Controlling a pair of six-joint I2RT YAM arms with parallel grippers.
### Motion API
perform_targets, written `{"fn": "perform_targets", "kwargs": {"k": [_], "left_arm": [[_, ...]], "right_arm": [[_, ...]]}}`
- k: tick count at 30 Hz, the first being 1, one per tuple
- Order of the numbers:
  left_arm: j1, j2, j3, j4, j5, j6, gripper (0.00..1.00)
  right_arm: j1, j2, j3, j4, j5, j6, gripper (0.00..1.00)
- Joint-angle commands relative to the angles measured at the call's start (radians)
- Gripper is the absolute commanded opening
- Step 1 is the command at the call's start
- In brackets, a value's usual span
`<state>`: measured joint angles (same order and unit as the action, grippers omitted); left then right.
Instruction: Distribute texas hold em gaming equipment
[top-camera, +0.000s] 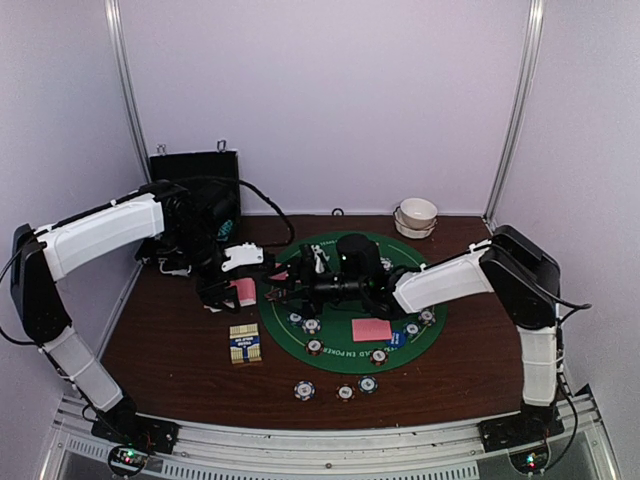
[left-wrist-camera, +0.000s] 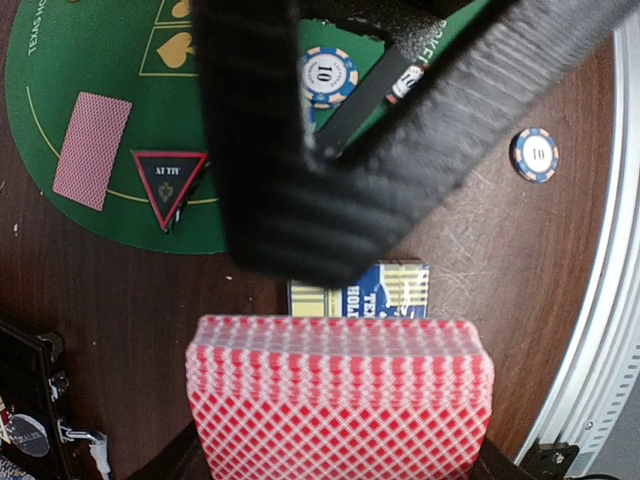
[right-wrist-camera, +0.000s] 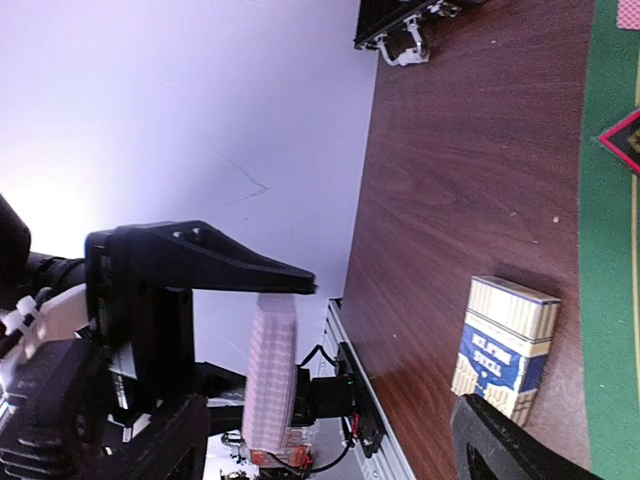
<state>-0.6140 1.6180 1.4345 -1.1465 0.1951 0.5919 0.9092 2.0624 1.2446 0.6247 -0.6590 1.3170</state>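
Top view looks down from behind; both close wrist views share the card box (left-wrist-camera: 358, 290).

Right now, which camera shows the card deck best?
The left wrist view: the deck fills the lower part of the picture, close and sharp, with its red pattern clear. The right wrist view shows the deck only edge-on. In the top view it is just a small pink patch.
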Motion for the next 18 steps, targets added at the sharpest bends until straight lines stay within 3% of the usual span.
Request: {"fn": "perform_targets", "kwargs": {"k": [1, 18], "left_arm": [[0.005, 0.01, 0.039, 0.005, 0.018, -0.008, 0.0], [0.005, 0.014, 0.049, 0.002, 0.024, -0.013, 0.0]], "right_arm": [[0.016, 0.033, 0.052, 0.127, -0.022, 0.064, 0.86], [0.063, 0.162, 0.197, 0.175, -0.068, 0.13, 0.77]]}}
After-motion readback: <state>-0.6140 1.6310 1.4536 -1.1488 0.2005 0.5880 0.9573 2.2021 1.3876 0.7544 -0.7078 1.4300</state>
